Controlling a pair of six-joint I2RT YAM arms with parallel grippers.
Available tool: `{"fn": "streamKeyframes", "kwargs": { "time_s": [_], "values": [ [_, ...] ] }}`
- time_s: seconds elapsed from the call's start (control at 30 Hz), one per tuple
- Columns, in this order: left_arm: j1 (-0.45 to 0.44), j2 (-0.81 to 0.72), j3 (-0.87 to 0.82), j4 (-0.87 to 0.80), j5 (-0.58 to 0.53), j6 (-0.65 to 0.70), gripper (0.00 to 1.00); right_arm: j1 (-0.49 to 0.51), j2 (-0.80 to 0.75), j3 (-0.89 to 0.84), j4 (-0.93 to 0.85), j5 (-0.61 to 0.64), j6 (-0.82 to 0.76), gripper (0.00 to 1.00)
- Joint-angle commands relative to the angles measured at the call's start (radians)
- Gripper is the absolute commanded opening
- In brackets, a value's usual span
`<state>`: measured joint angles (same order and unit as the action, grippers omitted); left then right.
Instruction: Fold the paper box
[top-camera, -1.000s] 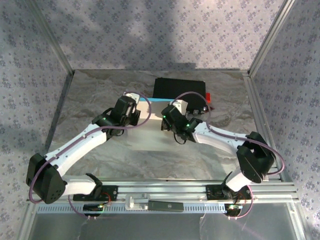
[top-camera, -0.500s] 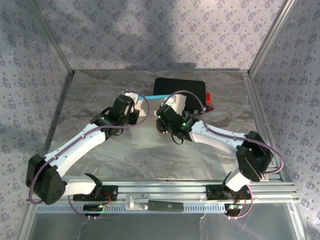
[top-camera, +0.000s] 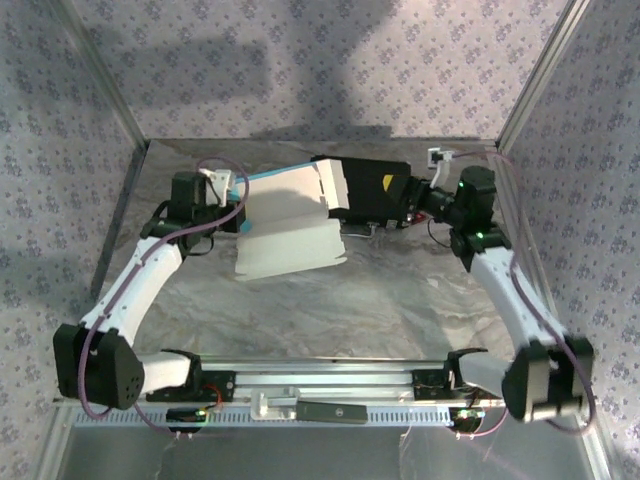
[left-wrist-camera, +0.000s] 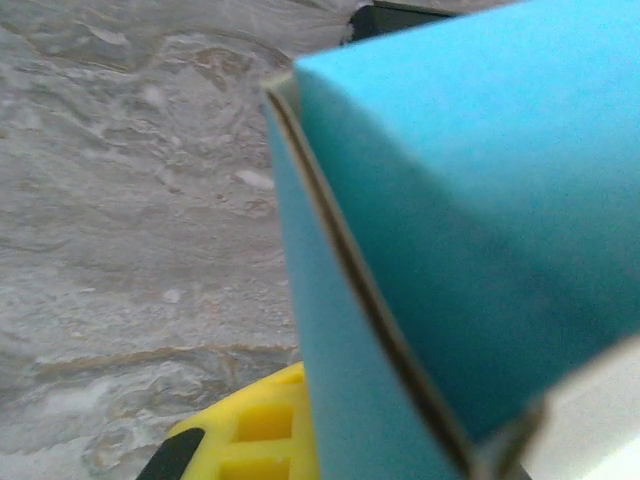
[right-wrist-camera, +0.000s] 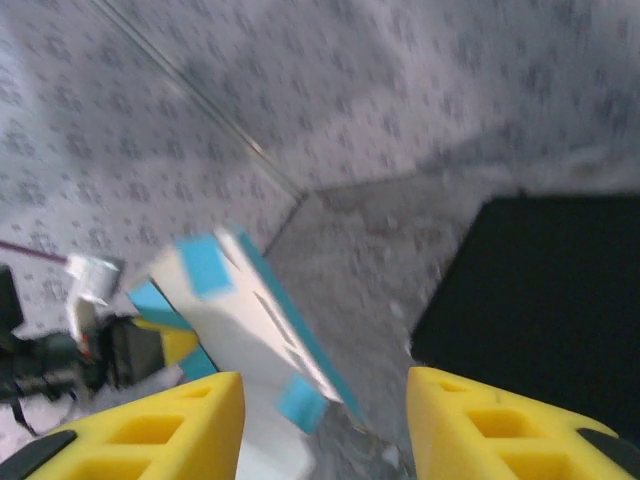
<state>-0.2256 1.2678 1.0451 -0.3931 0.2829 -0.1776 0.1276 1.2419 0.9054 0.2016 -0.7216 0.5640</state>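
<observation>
Cyan-backed, the paper box (top-camera: 290, 225) lies half-folded at far centre, left edge clamped by the left pincer (top-camera: 238, 205); the right pincer (right-wrist-camera: 322, 425), parted and empty by the black case (top-camera: 362, 176), likely must take a flap next.

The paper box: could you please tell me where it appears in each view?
Top external: the paper box is at upper centre, white side up.
Left wrist: close up across the right half, cyan side showing.
Right wrist: lower left, tilted, white with cyan tabs.
Shared landmark: the black case, just right of the box from above and at the right of the right wrist view.
</observation>
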Motion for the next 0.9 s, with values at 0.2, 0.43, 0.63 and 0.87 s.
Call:
{"fn": "streamKeyframes", "kwargs": {
  "time_s": [0.2, 0.43, 0.63, 0.87],
  "values": [
    [0.028, 0.113, 0.129, -0.043, 0.278, 0.073, 0.00, -0.001, 0.264, 0.111, 0.141, -0.338, -0.020, 0.35],
    [0.037, 0.127, 0.125, -0.045, 0.277, 0.077, 0.00, 0.074, 0.283, 0.181, 0.029, -0.410, -0.125, 0.34],
    [0.036, 0.130, 0.129, -0.050, 0.276, 0.074, 0.00, 0.104, 0.279, 0.188, 0.016, -0.410, -0.140, 0.34],
    [0.031, 0.127, 0.122, -0.048, 0.265, 0.072, 0.00, 0.149, 0.261, 0.215, -0.080, -0.373, -0.222, 0.36]
  ]
}}
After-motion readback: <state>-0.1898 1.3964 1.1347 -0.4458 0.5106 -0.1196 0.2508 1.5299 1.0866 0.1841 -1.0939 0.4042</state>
